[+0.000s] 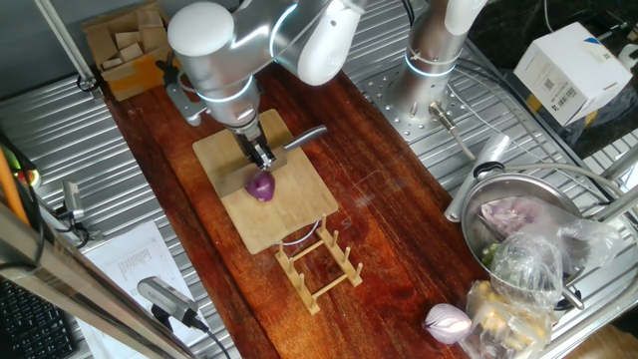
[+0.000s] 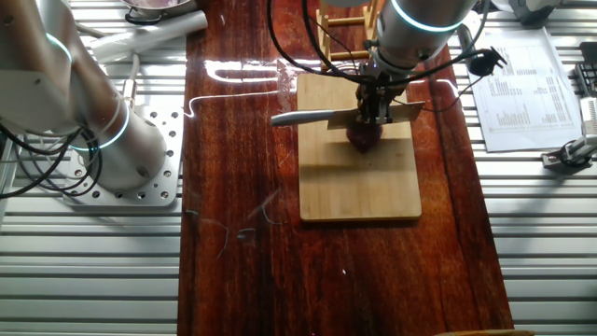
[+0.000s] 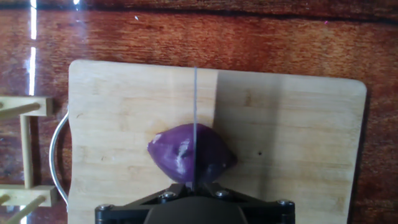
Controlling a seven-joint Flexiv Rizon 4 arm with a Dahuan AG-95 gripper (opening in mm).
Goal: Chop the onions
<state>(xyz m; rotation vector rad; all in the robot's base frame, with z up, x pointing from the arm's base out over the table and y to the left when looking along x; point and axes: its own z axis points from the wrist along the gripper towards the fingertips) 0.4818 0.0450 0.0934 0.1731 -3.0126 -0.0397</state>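
hand (image 1: 261, 157) grips knife (image 2: 317, 117), blade on purple onion (image 3: 189, 152).

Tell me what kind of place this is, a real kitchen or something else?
Probably a robotics lab staged as a kitchen: a purple onion on a cutting board, a knife held in the robot's pincer, and a cardboard box on metal racking.

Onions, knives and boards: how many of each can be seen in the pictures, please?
Purple onion: 1
Pale onion: 1
Knife: 1
Board: 1
Total: 4
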